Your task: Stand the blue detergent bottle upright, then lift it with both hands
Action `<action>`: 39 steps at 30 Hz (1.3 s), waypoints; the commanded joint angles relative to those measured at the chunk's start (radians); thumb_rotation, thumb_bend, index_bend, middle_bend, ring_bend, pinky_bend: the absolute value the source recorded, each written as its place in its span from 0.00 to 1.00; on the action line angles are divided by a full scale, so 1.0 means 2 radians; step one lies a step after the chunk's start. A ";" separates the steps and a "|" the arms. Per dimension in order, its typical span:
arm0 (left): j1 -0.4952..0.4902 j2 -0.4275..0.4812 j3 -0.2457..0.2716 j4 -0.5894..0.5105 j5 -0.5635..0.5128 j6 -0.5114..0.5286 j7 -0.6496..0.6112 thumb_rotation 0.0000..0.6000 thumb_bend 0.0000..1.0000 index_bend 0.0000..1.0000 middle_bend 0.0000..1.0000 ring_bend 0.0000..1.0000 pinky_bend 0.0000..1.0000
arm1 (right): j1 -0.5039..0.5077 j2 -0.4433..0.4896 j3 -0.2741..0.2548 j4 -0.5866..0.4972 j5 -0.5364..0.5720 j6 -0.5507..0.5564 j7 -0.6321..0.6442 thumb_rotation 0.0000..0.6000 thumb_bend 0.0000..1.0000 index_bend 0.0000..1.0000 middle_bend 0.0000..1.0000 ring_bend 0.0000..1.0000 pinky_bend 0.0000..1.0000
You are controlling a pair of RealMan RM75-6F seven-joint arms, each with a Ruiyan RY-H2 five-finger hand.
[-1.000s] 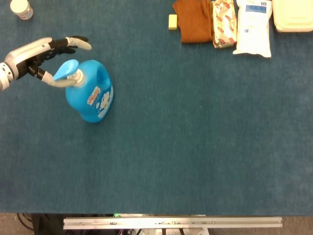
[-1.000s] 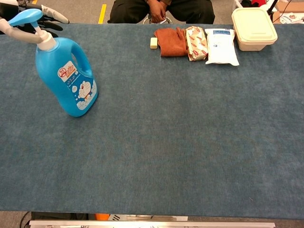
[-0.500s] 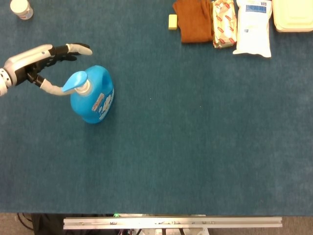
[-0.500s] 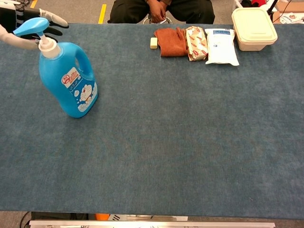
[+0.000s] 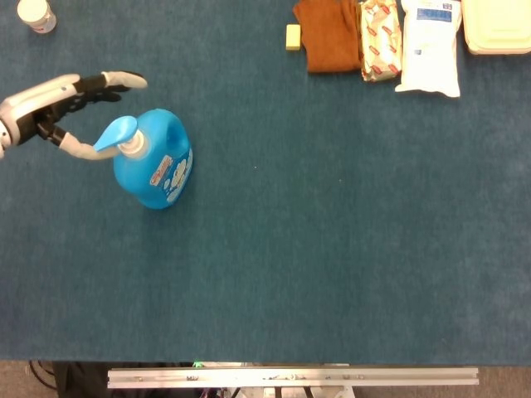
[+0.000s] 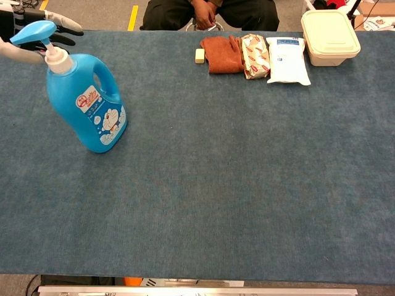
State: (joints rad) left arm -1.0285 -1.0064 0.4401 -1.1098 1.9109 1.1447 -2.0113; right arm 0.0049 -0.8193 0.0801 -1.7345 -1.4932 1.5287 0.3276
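The blue detergent bottle stands tilted near the table's left edge, broad bare cloth to its right. The left hand, fingers spread, holds nothing, one fingertip under the pump spout. The right hand is unseen.

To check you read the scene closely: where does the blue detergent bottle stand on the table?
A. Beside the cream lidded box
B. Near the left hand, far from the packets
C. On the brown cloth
B: the blue detergent bottle stands by the left hand.
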 commanded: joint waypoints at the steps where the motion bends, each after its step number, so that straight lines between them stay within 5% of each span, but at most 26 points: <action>1: 0.005 0.003 0.003 0.003 -0.004 -0.004 0.002 1.00 0.25 0.10 0.00 0.00 0.05 | 0.000 0.000 0.000 0.000 0.000 0.000 0.000 1.00 0.18 0.25 0.28 0.11 0.15; 26: 0.115 0.051 -0.005 -0.047 -0.070 0.002 0.121 1.00 0.25 0.00 0.00 0.00 0.05 | 0.018 -0.003 0.005 -0.008 -0.004 -0.016 -0.012 1.00 0.18 0.25 0.28 0.11 0.15; 39: 0.183 0.075 -0.059 -0.176 -0.161 -0.016 0.346 1.00 0.25 0.00 0.00 0.00 0.05 | 0.027 -0.007 0.006 -0.014 0.000 -0.028 -0.025 1.00 0.18 0.25 0.28 0.11 0.15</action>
State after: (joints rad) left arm -0.6988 -0.8743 0.3512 -1.4025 1.6256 1.1205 -1.3811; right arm 0.0586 -0.8324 0.0925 -1.7631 -1.4939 1.4727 0.2773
